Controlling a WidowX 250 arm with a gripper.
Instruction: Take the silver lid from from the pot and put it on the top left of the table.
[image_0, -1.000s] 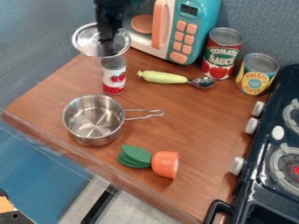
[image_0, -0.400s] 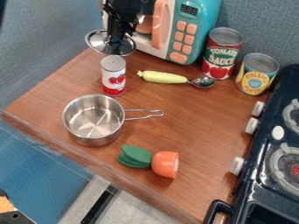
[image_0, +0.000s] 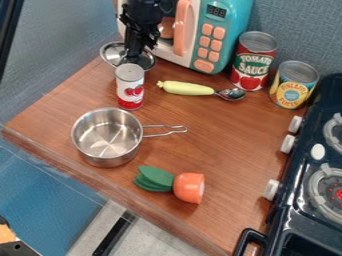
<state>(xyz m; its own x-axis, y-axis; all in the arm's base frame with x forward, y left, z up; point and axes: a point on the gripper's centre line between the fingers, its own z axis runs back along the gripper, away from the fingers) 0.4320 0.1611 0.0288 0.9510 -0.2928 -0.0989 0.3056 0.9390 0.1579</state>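
Claw (image_0: 133, 54) hangs over the silver lid (image_0: 111, 52) at the upper left of the desk (image_0: 217, 135), its grip nearly closed, holding the lid by its knob. The lid is beside the toy microwave (image_0: 223, 15), behind a small red-and-white can (image_0: 130, 84). Right of that can lie a yellow toy (image_0: 184, 88) and a spoon (image_0: 232, 94); nearer the front stands the uncovered pot (image_0: 107, 141), with an orange-and-green toy (image_0: 189, 188) beyond its lower right. Two larger cans (image_0: 254, 62) stand near the black stove (image_0: 300, 220).
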